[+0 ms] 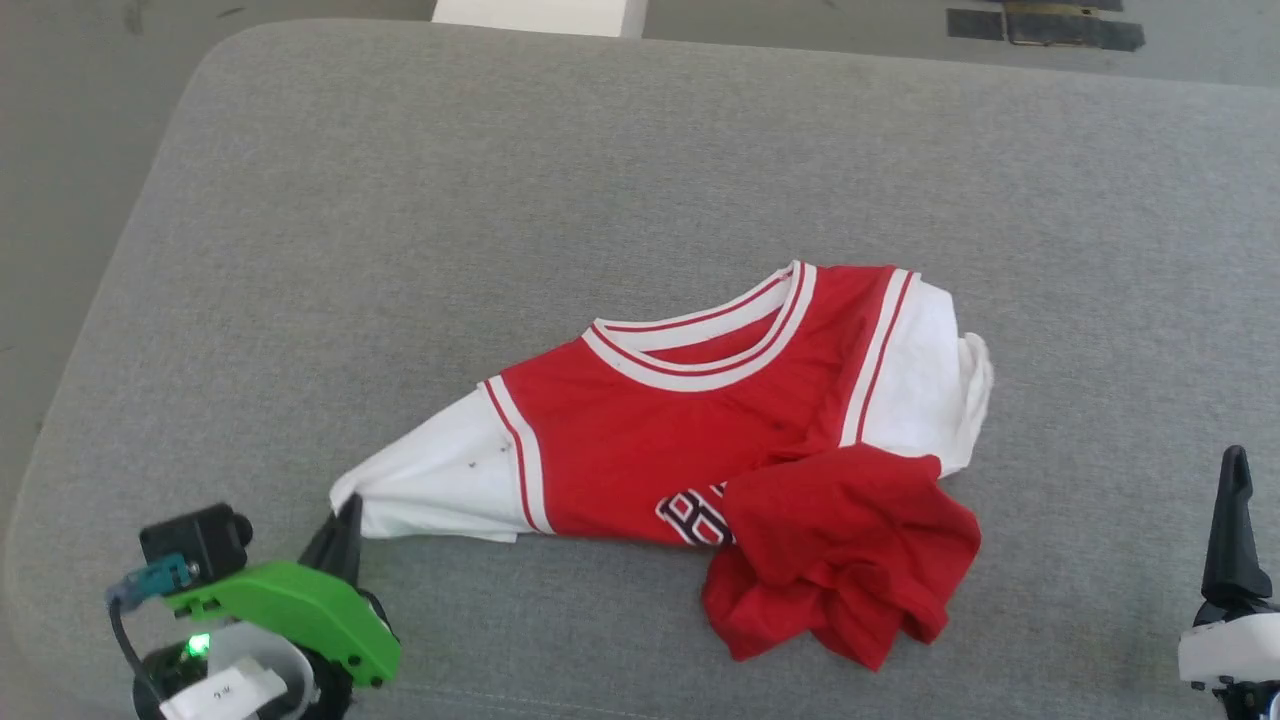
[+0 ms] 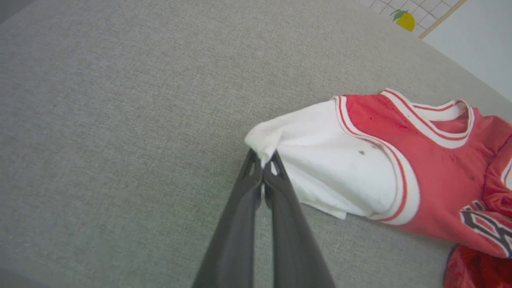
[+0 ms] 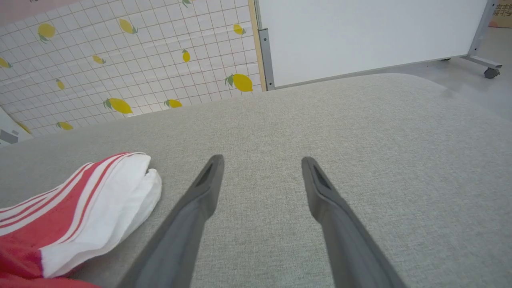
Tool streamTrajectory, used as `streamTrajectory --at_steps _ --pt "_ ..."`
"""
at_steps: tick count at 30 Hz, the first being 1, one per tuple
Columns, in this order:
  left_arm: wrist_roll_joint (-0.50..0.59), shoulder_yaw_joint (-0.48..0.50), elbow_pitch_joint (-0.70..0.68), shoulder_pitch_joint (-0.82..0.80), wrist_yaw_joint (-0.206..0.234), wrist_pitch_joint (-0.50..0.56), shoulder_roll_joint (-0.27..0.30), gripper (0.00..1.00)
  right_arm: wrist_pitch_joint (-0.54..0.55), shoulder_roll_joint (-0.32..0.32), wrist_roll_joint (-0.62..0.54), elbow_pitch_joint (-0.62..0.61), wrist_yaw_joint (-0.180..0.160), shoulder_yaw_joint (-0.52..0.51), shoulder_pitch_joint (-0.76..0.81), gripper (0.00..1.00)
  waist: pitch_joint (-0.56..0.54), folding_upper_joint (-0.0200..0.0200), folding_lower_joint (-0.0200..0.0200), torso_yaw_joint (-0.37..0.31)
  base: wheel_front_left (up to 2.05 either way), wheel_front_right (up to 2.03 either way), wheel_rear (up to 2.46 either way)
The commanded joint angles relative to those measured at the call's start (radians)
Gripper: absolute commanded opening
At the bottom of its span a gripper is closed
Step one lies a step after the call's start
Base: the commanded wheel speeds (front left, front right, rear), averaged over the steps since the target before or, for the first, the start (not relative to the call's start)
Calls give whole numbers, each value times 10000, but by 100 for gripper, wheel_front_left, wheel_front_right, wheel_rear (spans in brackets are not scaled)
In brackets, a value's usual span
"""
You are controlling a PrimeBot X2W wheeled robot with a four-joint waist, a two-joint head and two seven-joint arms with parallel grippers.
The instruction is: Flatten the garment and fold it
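The garment (image 1: 680, 420) is a red jersey-style shirt with white sleeves, lying crumpled on the grey cushion, its lower red part bunched up at the front right. My left gripper (image 1: 345, 525) is shut on the tip of the left white sleeve (image 2: 320, 160); in the left wrist view the two dark fingers pinch the sleeve's corner at the left gripper (image 2: 263, 158). My right gripper (image 3: 260, 168) stands open above bare cushion, to the right of the other white sleeve (image 3: 116, 200), touching nothing. One right fingertip (image 1: 1235, 470) shows at the head view's right edge.
The grey cushion (image 1: 500, 200) has a rounded far-left corner, with floor beyond it. A white board on wheels (image 3: 360, 36) and a lemon-patterned sheet (image 3: 120, 60) stand past the cushion's far side.
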Motion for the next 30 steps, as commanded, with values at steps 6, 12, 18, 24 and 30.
streamTrajectory --at_steps 6,12,18,24,30 --pt "-230 -131 -603 306 105 -23 -310 0 664 3 -281 -167 -13 246 -246 100 -23 0 0 285 0 0 0" --pt "-162 -269 -742 189 123 -64 -361 0 2996 3 -861 -482 -13 831 -1345 100 93 0 0 242 0 0 0" --pt "-126 -468 -780 -122 33 -70 -409 0 5905 -228 -1438 -427 -13 1620 -2614 100 407 0 0 312 0 0 0" --pt "-95 -751 -621 -510 -102 -65 -516 0 7542 -973 -1514 26 -13 2358 -3352 100 750 0 0 608 0 0 0" --pt "-105 -949 -410 -773 -197 -117 -638 0 7990 -1139 -1622 638 -13 2319 -3674 100 1077 0 0 988 0 0 0"
